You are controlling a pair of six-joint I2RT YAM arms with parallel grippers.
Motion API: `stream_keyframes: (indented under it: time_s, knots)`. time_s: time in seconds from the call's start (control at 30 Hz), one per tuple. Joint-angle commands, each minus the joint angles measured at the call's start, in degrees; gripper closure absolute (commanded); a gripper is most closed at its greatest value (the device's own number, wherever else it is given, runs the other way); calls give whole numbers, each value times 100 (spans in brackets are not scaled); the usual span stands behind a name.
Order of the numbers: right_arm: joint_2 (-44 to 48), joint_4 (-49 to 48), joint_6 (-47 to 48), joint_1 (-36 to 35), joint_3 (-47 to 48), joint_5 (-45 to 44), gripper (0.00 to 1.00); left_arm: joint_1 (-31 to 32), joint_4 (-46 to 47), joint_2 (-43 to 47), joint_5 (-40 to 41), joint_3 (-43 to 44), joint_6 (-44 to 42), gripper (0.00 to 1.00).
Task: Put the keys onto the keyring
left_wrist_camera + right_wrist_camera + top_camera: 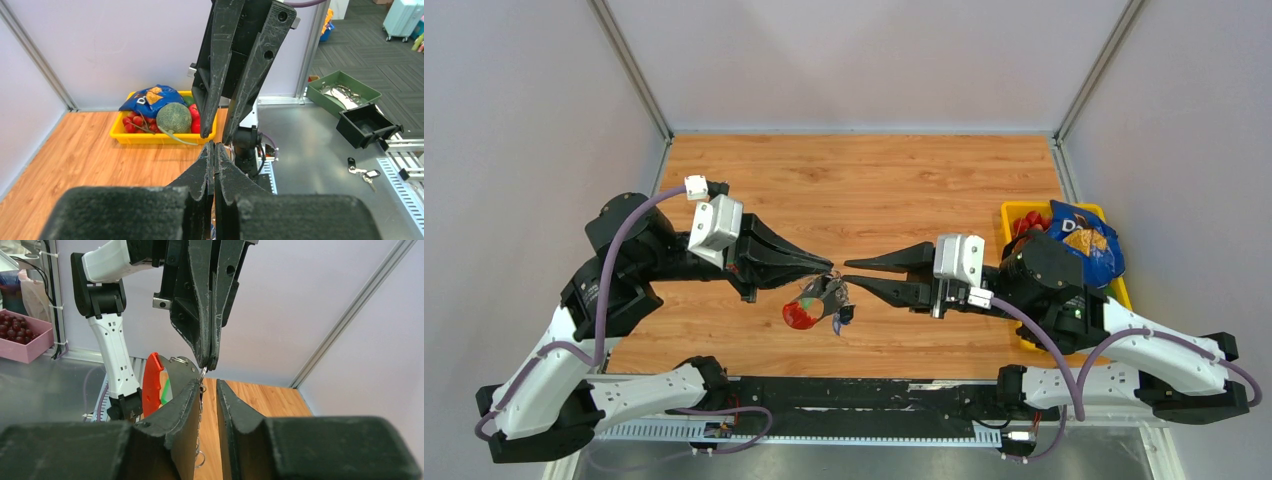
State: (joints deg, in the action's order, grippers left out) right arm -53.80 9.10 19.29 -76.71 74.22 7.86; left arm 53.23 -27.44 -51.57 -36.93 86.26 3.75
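Left gripper pinches the keyring aloft, apparently steadying it for the narrowly parted right gripper at three o'clock.

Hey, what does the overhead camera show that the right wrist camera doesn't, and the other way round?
Only the overhead view: the yellow bin holding a blue snack bag at far right, and the wooden tabletop as a whole.
Only the right wrist view: a pink tray of dark berries at far left, and a thin chain dangling from the keyring.
Both: the left gripper shut on the keyring, its red tag hanging below, and the right gripper open close beside it.
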Motion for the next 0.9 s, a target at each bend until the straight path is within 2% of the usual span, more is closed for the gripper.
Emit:
stream_keyframes:
  time_s: [0.0, 0.87]
  knots:
    - [-6, -199, -183, -24, 283, 82, 76, 18, 334, 73, 24, 24, 30, 100]
    - [-241, -356, -338, -20, 72, -79, 81, 15, 547, 220, -34, -73, 101, 100]
